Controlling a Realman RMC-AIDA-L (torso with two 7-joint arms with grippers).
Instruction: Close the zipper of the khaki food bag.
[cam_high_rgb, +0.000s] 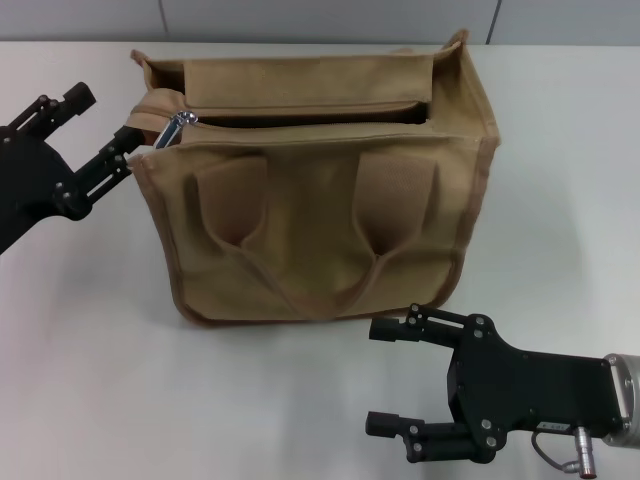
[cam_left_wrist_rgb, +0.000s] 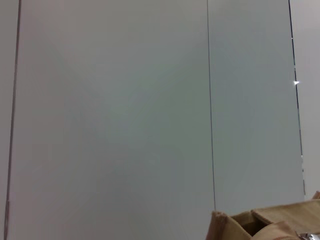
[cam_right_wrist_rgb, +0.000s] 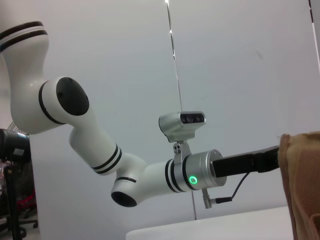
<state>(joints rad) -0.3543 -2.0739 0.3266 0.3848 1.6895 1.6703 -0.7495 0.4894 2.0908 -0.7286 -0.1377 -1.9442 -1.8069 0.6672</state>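
Head view, khaki food bag (cam_high_rgb: 320, 215) upright, zipper (cam_high_rgb: 300, 117) mostly open, left gripper (cam_high_rgb: 140, 142) at zipper's fabric end

No readable text, label, brand, number or sign appears in any view.

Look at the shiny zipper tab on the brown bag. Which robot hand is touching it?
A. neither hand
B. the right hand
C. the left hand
A. The left hand reaches the zipper's tan fabric end, not the silver pull tab, at the khaki food bag's top corner; the right hand hangs open in front of the bag.
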